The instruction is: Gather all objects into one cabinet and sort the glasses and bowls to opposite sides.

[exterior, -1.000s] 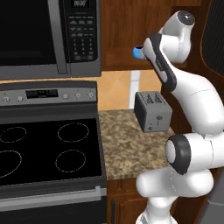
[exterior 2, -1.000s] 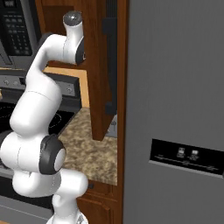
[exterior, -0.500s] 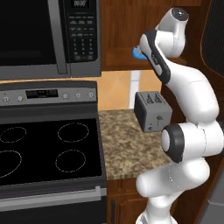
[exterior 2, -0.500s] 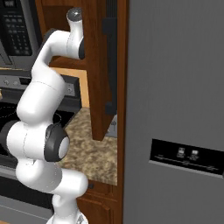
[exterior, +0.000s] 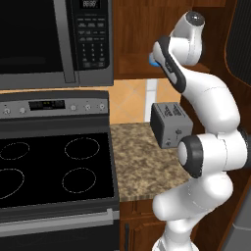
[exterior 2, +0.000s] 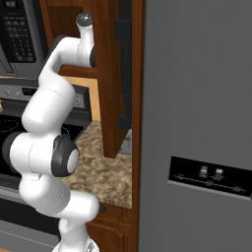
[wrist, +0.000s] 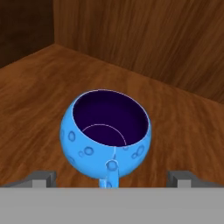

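The blue mug (wrist: 106, 139) stands upright on the cabinet shelf (wrist: 183, 127), near its back corner, between the spread fingers of the open gripper (wrist: 112, 178). Nothing is held. A grey toaster (exterior: 169, 124) sits on the countertop (exterior: 142, 157).

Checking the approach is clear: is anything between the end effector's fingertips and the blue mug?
Nothing. In the hand view the blue mug stands on bare cabinet shelf between the open end effector's fingertips.

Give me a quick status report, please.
Tool open, empty. Blue mug upright on cabinet shelf, between the fingers, ungripped. Nothing in the way.
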Motion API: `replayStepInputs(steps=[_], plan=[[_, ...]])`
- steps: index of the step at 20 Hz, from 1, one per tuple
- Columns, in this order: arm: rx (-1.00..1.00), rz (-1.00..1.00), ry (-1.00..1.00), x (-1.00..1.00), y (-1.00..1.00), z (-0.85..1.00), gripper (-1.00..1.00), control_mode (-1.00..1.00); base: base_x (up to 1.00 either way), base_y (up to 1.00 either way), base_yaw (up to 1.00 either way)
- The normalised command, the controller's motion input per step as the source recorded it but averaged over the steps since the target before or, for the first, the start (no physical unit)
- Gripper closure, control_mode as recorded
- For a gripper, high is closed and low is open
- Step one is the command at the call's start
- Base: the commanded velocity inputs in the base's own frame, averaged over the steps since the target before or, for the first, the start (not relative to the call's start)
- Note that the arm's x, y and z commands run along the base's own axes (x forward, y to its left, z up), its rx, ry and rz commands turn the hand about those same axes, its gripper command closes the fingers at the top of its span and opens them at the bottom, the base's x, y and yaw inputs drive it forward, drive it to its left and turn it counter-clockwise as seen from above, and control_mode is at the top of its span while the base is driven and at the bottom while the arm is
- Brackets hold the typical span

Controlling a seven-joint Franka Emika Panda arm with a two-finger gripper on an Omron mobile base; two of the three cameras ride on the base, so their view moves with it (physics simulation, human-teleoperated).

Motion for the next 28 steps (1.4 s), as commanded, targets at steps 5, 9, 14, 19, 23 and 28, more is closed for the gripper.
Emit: replayStepInputs(steps=[5, 9, 14, 19, 23, 28], plan=[[0.0, -0.01, 0.0, 0.16, 0.0, -0.09, -1.0, -1.0, 0.0, 0.0, 0.0], [0.0, -0.01, 0.0, 0.03, 0.0, -0.01, -1.0, -1.0, 0.0, 0.0, 0.0], [0.0, -0.01, 0.0, 0.01, 0.0, -0.03, -1.0, -1.0, 0.0, 0.0, 0.0], [0.0, -0.06, 0.0, -0.03, 0.0, -0.08, -1.0, -1.0, 0.0, 0.0, 0.0], [0.0, -0.13, 0.0, -0.05, 0.0, -0.1, -1.0, -1.0, 0.0, 0.0, 0.0], [0.0, -0.1, 0.0, -0.01, 0.0, -0.11, -1.0, -1.0, 0.0, 0.0, 0.0]])
